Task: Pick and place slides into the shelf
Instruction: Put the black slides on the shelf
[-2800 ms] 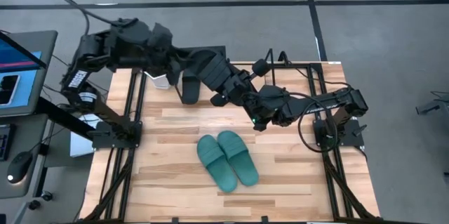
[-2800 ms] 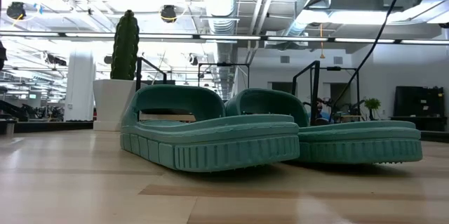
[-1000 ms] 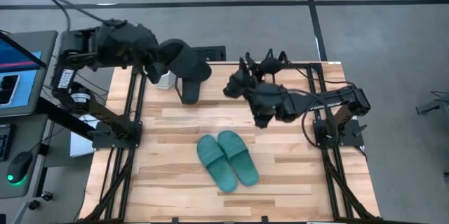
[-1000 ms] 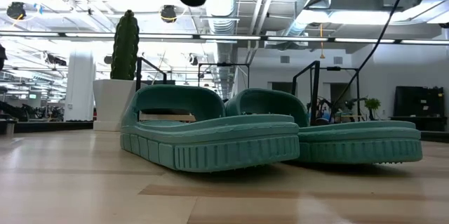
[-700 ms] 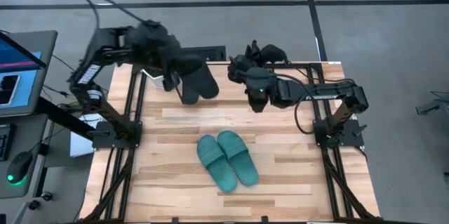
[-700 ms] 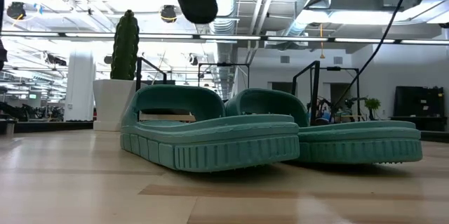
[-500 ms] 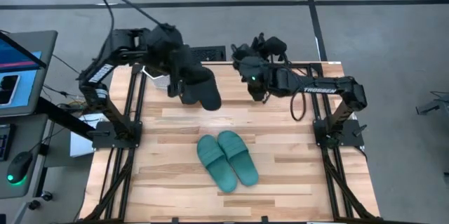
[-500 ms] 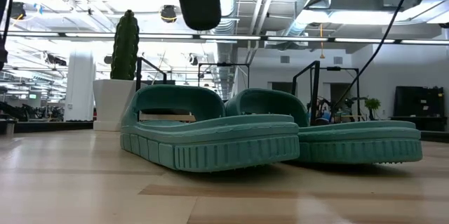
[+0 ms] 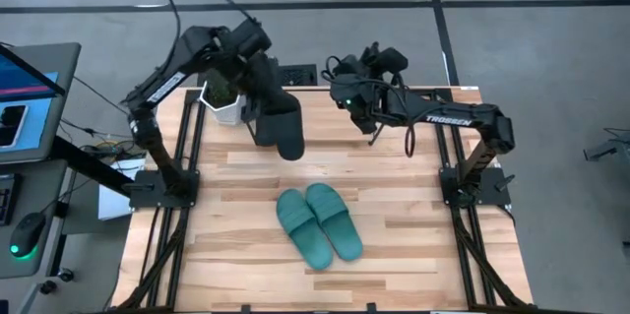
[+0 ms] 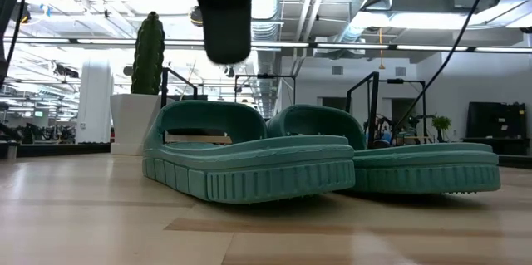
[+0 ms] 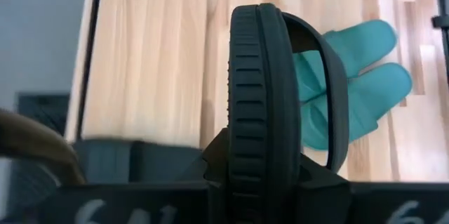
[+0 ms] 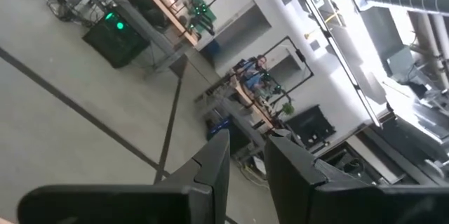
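Two teal slides (image 9: 317, 221) mid-table (image 9: 236, 255)

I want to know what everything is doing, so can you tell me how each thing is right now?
left gripper: shut on the black slide, raised over the far part of the table.
black slide: held in the air, turned on its edge.
right gripper: open, holding nothing, raised over the table's far edge.
teal slides: lying flat side by side on the table, untouched.
cactus pot: standing upright.
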